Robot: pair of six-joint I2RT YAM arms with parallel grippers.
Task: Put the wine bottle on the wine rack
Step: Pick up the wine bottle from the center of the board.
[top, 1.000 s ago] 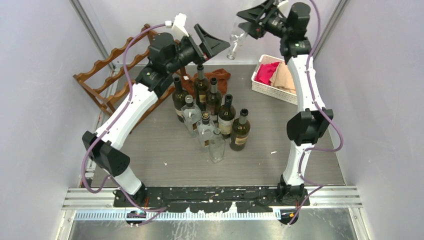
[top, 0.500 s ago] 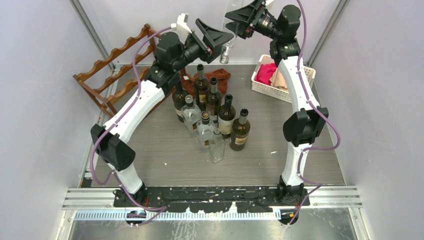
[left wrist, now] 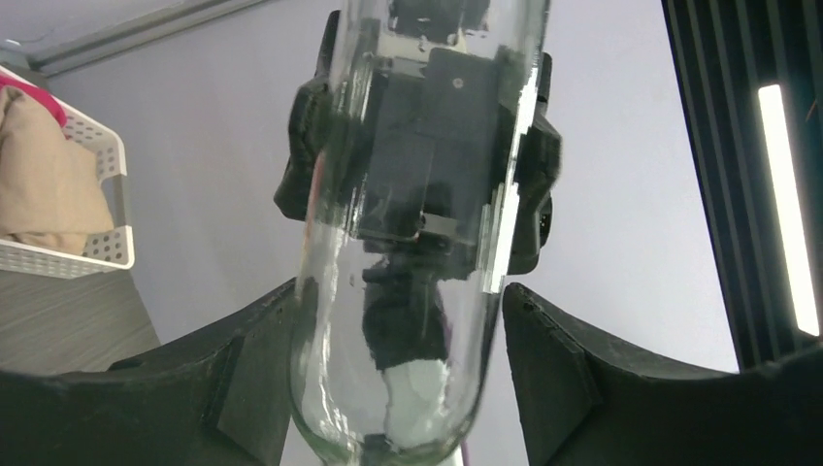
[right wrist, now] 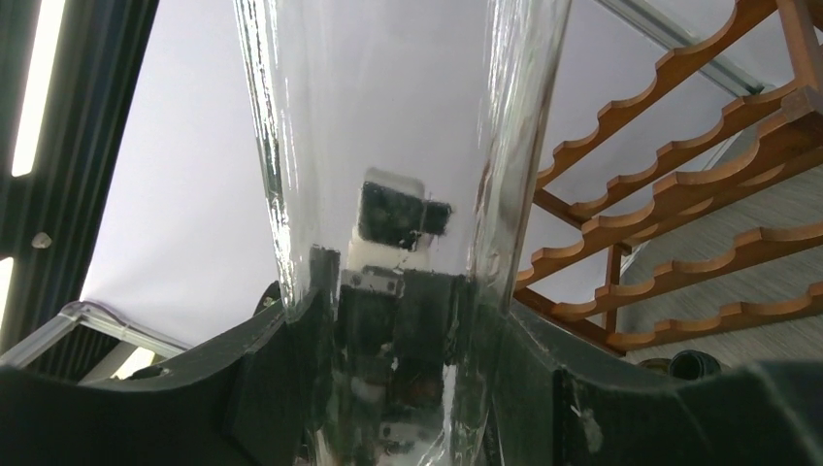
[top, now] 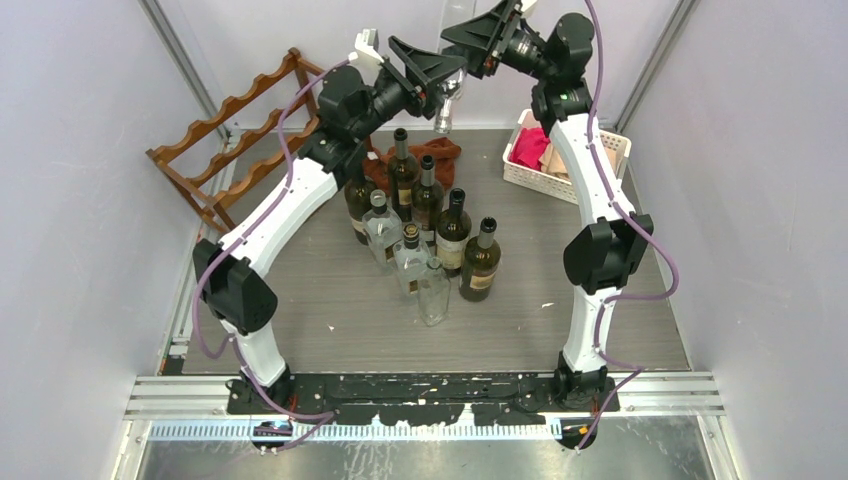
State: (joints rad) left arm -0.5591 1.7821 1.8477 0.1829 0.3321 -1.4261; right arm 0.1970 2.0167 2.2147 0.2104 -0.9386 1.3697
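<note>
- Midway, by our reading: the clear wine bottle (top: 445, 110) is held about level in the air, neck toward the front, over the far end of the surface (top: 330, 290), above a cluster of standing bottles (top: 425, 235) and touching none of them.
- Our right tool (right wrist: 398, 306) has the bottle clamped. Its wrist view shows the glass filling the gap, with a black finger tight against each side.
- Our left tool (left wrist: 398, 291) brackets the same bottle from the opposite side. Its jaws stand so near the glass that we cannot tell whether they press it yet or merely flank it.
- We judge this to be a hand-over in mid-air, from the right arm to the left, the arm that stands on the rack's side.
- The wine rack (right wrist: 679, 209) waits at the far left of the surface, by the wall and well apart from the raised bottle. No bottle shows on the scalloped rails we can see.
- Done so far, as we see it: one bottle is lifted off the surface and brought within reach of both arms.
- Left to do: the left tool must take a firm hold, the right must let go, and the bottle must be carried across and seated in a pair of scallops.
- A white basket (top: 560, 175) of cloths sits at the far right, playing no part.
</note>
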